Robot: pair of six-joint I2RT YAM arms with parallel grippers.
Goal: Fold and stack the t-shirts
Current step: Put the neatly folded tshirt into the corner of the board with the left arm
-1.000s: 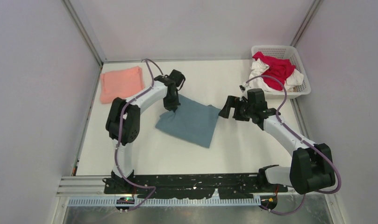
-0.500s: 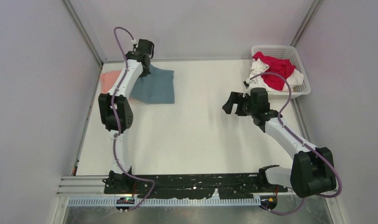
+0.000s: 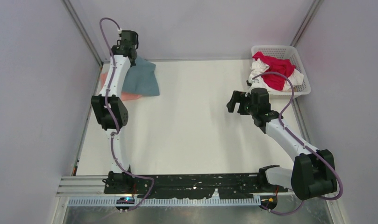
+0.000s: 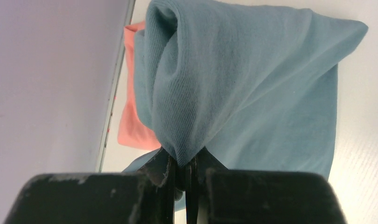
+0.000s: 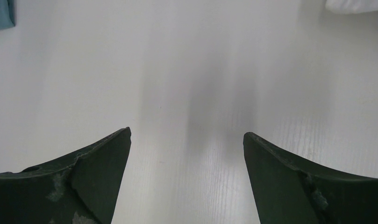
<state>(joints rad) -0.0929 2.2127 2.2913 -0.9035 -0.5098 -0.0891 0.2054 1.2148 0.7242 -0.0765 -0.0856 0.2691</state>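
— Where is the teal t-shirt (image 3: 144,80)?

— At the far left corner of the surface (image 3: 201,135). It covers most of the salmon-pink t-shirt (image 3: 131,97), which shows only as a strip at the teal one's near edge and a sliver on its left.

— And the left end effector (image 4: 187,164)?

— Clamped on the teal t-shirt. The wrist view shows a bunched fold pinched between its closed fingers, and the rest of the cloth spreads out over the pink one.

— The right end effector (image 5: 187,140)?

— It hangs above bare surface, right of the middle, with fingers spread wide and nothing between them.

— Any other shirts?

— A red t-shirt (image 3: 276,70) lies crumpled over a white t-shirt (image 3: 259,77) in the white lattice basket (image 3: 273,47) at the far right corner.
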